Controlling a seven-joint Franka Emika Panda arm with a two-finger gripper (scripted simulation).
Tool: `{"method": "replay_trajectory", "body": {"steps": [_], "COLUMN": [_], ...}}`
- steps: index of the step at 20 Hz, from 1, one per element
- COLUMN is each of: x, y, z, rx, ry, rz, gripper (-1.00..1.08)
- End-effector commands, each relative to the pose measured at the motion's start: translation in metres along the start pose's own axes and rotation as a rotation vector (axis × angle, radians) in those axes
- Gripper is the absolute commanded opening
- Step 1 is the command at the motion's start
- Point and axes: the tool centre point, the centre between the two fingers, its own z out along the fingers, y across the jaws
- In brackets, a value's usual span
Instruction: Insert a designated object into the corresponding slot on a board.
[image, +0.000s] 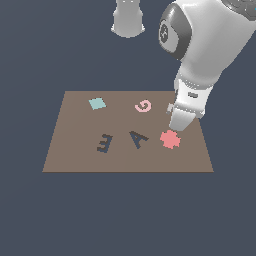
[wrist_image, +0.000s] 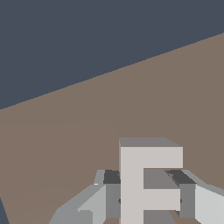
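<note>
Closest to the wrist camera, the pale grey-white letter E (wrist_image: 140, 183) sits between the two fingers (wrist_image: 109, 194) of the gripper (wrist_image: 146, 197), which look clamped on its sides, though the contact itself is hard to confirm. Beneath it lies bare brown board (wrist_image: 87, 131).

Seen from the exterior view, going left to right across the board (image: 75, 160): a teal diamond (image: 97, 103) near the far edge, then the dark E-shaped slot (image: 104, 143), tilted, then a dark A-shaped recess (image: 138, 139), with a pink G (image: 143, 106) beyond it, and a red cog-like shape (image: 170, 139). Just past that, the white arm's gripper (image: 176, 122) hangs low over the board's right end, largely hiding the letter.

So the letter is well apart from its slot, which lies toward the exterior view's left. To do this carry well, the arm should probably lift clear of the red shape and the A recess, travel over the E slot, and turn the wrist until the letter's tilt matches before lowering. Releasing early would risk the letter resting crooked on the rim.
</note>
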Motion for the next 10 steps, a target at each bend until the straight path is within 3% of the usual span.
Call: {"method": "replay_trajectory", "body": {"steps": [1, 10], "x": [-0.001, -0.026], "y": [0.018, 0.095], "z": [-0.001, -0.002], "rx": [0.000, 0.000], "ry": [0.000, 0.001], "rz": [0.094, 0.523], "gripper": [-1.00, -1.00]}}
